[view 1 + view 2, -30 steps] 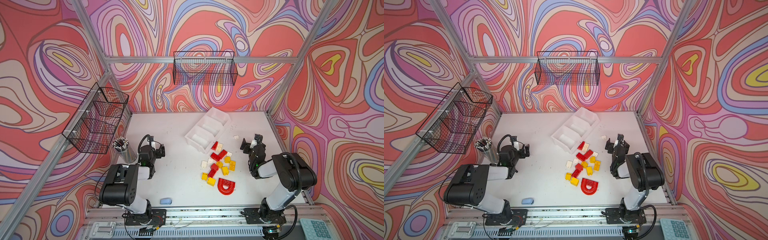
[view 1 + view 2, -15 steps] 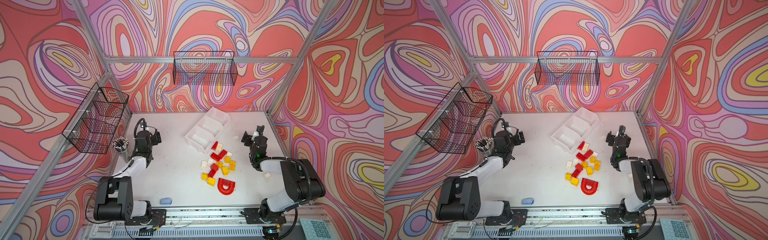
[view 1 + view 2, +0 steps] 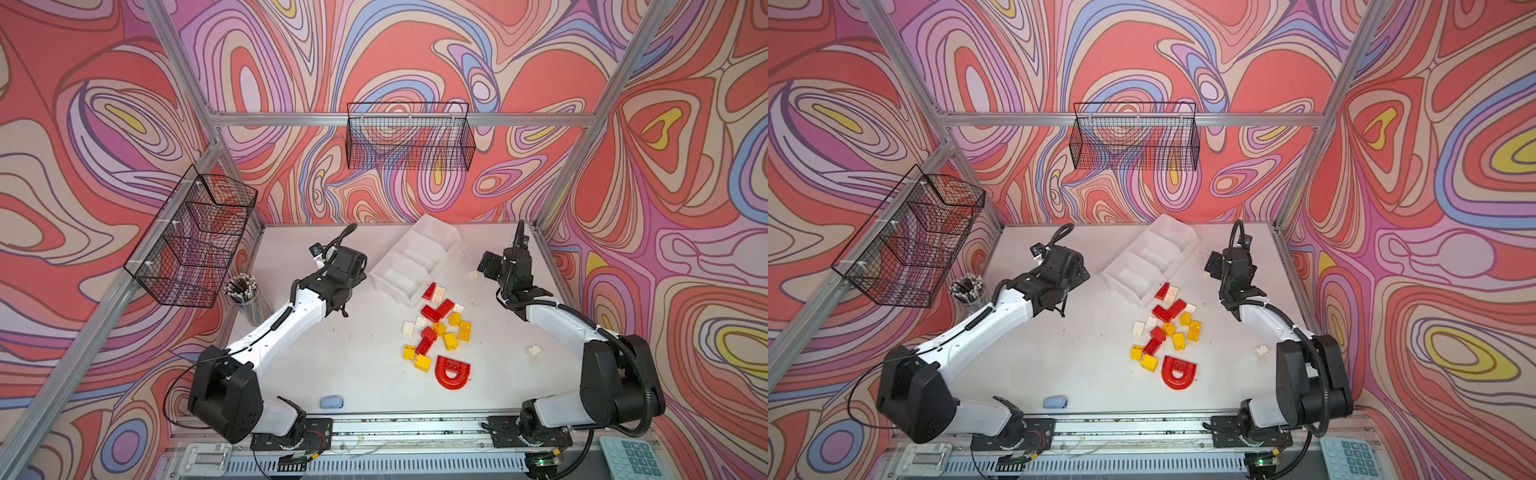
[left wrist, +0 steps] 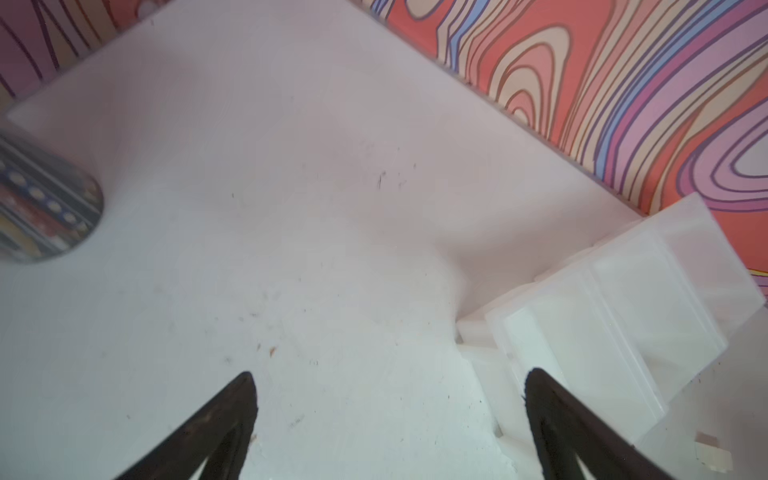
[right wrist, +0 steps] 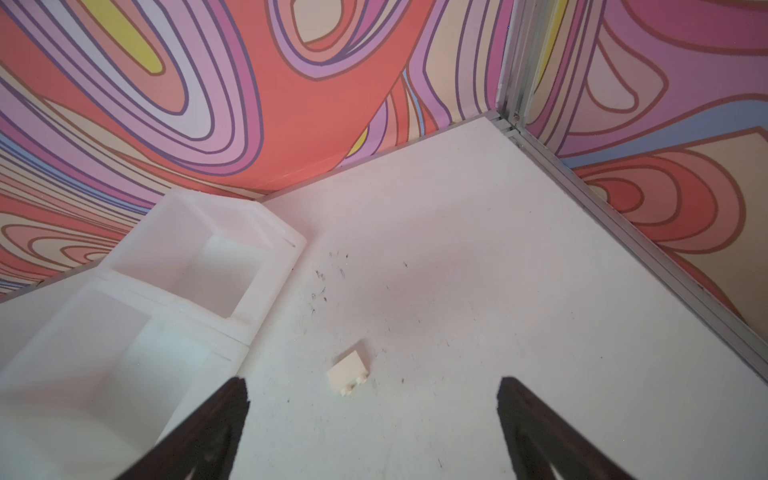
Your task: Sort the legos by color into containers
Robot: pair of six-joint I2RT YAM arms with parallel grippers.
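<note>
Right wrist: cream lego (image 5: 348,374) beside right hand (image 5: 372,380)

The legos (image 3: 432,312) are scattered on the table (image 3: 353,357) just before the containers (image 3: 390,291); a pencil cup (image 3: 245,297) is set well apart, leftward.

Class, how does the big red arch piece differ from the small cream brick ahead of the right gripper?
The red arch is bright red; the cream brick is pale. The arch is much bigger than the brick. The arch is a curved U with a gap; the brick is a plain block. Both are studded and lie loose on the table.
</note>
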